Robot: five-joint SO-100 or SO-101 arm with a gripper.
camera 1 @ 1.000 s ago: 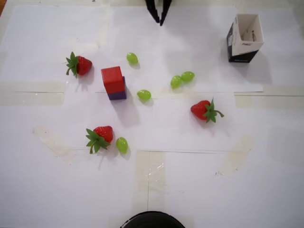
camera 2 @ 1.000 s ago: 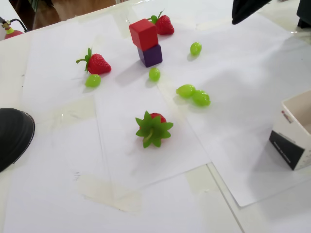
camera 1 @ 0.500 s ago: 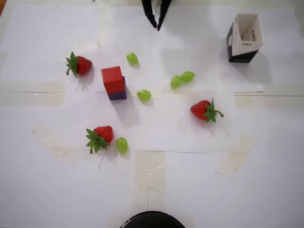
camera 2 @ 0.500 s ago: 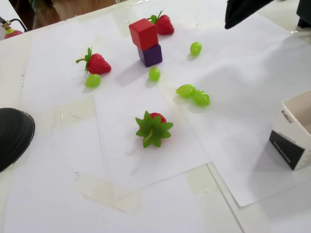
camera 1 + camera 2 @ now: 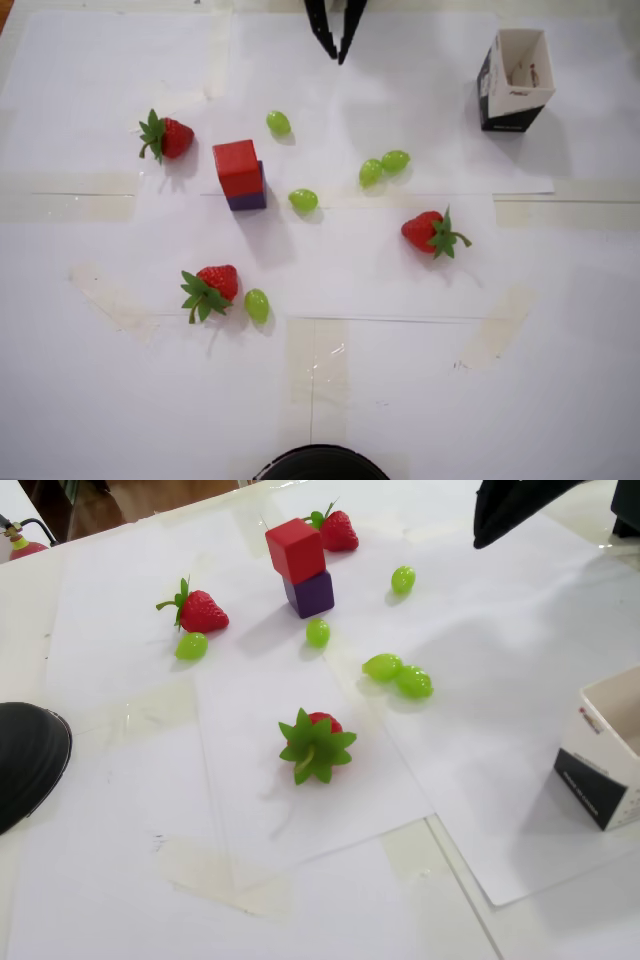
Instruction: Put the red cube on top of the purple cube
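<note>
The red cube (image 5: pixel 237 166) sits on top of the purple cube (image 5: pixel 248 196) left of centre in the overhead view; only a strip of the purple one shows below it. In the fixed view the red cube (image 5: pixel 294 548) rests squarely on the purple cube (image 5: pixel 311 593). My gripper (image 5: pixel 338 57) is at the top edge of the overhead view, well away from the stack. Its black fingertips nearly meet and it holds nothing. In the fixed view it (image 5: pixel 480 540) hangs at the top right, above the table.
Three strawberries (image 5: pixel 172 138) (image 5: pixel 215 285) (image 5: pixel 428 231) and several green grapes (image 5: pixel 384 166) lie scattered on the white paper. One grape (image 5: pixel 303 200) lies just right of the stack. An open box (image 5: pixel 515 80) stands at the top right. A black round object (image 5: pixel 320 465) is at the bottom edge.
</note>
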